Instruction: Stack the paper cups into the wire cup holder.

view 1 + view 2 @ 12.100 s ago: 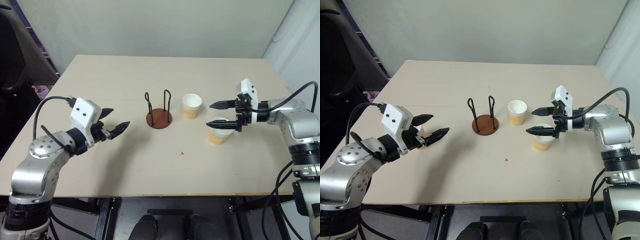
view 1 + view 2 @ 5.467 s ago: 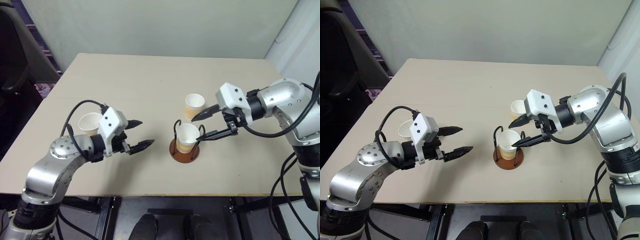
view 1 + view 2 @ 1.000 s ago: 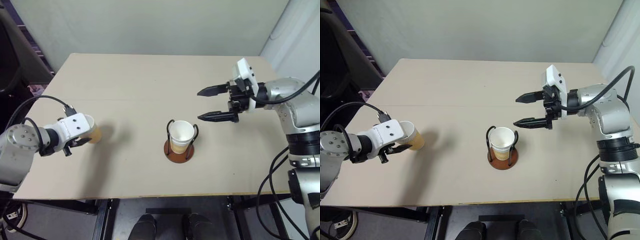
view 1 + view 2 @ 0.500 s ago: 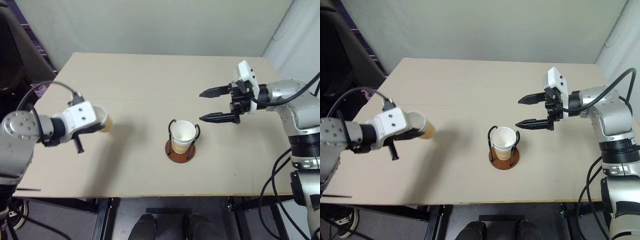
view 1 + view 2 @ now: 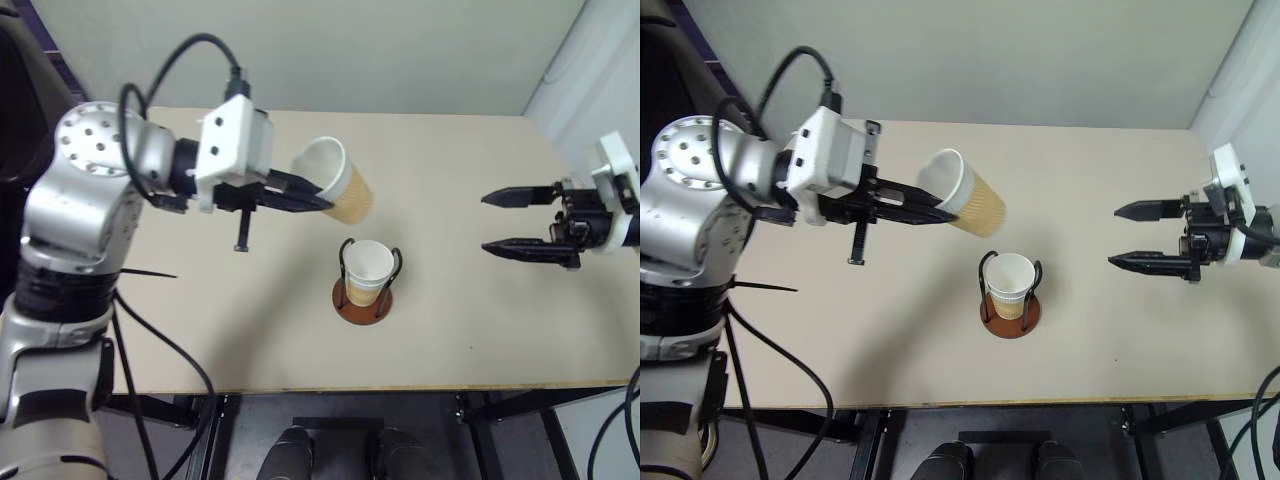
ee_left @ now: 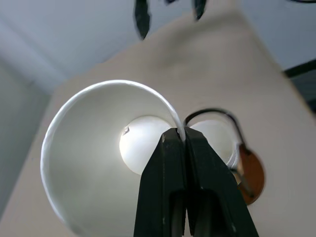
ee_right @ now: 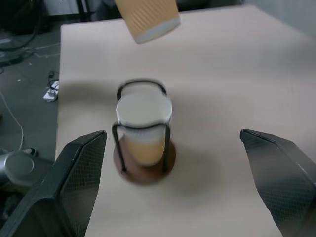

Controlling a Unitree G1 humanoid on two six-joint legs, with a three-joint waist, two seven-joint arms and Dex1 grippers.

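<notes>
Between wire loops, stacked cups, one lifted

A pale beige table is standing against a plain light wall. A dark chair is sitting just beside its left edge, over dark floor.

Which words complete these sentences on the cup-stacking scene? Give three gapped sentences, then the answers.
1. The left gripper pinches a paper cup by its ____.
2. The right gripper holds ____.
3. The wire cup holder stands on the ____.

Missing words: rim; nothing; table
</notes>
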